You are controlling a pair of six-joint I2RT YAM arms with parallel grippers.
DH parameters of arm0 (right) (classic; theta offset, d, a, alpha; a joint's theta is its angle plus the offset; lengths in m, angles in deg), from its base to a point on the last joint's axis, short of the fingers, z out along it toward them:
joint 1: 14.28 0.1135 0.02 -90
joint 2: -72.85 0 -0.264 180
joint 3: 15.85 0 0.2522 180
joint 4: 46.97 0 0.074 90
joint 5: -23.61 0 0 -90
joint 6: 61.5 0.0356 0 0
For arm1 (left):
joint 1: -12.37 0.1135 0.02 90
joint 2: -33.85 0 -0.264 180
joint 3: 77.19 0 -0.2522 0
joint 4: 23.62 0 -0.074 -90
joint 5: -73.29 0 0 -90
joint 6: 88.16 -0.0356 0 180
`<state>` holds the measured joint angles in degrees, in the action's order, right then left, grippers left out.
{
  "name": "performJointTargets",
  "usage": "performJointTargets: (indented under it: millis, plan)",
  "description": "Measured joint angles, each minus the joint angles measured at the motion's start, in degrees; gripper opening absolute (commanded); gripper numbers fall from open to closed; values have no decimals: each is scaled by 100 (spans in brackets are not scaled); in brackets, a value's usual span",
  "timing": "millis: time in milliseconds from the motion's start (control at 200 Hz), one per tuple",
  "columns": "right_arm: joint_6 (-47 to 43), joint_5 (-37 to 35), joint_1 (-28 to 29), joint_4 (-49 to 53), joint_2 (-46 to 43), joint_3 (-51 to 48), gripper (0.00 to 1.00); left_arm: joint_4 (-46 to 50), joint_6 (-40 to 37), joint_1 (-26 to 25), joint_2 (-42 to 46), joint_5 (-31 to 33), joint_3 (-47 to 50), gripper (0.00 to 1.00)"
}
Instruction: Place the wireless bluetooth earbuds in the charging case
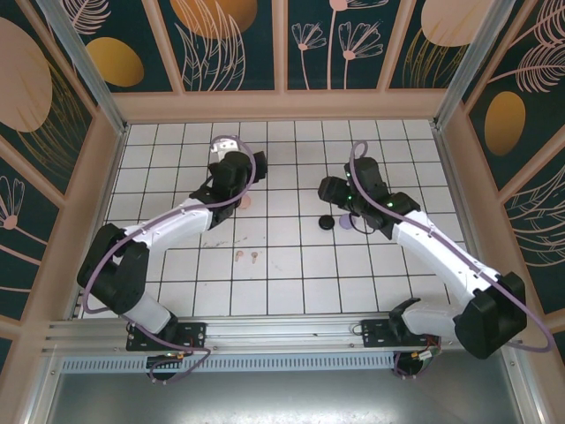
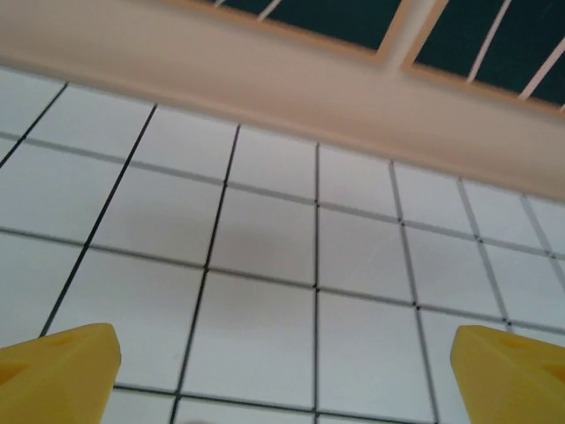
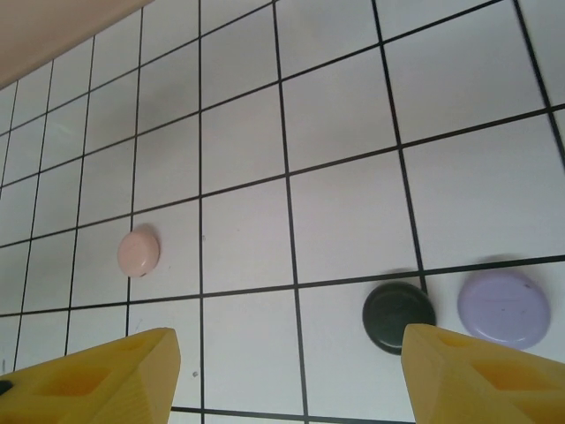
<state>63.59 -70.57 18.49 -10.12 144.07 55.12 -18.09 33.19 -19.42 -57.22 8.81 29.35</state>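
Looks like the job is barely getting going: the pink earbuds (image 1: pixel 238 256) are lying loose on the tiled table (image 1: pixel 291 291), about midway across and nearer the near edge than the cases. The pink case (image 3: pixel 139 253), black case (image 3: pixel 398 316) and lavender case (image 3: pixel 503 307) are sitting around the middle, all looking shut, so what's inside is anyone's guess. The left gripper (image 2: pixel 282 375) is hanging wide open over bare tiles, and the right gripper (image 3: pixel 282 380) is hovering by the dark cases, fingers apart, holding nothing. Picking, opening and seating are all waiting.
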Motion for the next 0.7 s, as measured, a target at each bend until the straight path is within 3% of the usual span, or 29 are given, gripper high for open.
performJointTargets:
  millis: [170,385,701]
  plan:
    - [2,83,127,-173,278,-2,68,802,20,529,-557,-905,-654,99]
    - [0,136,175,-387,446,-74,67,1467,170,549,-1158,-1633,-774,99]
    - [-4,258,173,-544,686,-83,67,1904,461,549,-1585,-1971,-774,92]
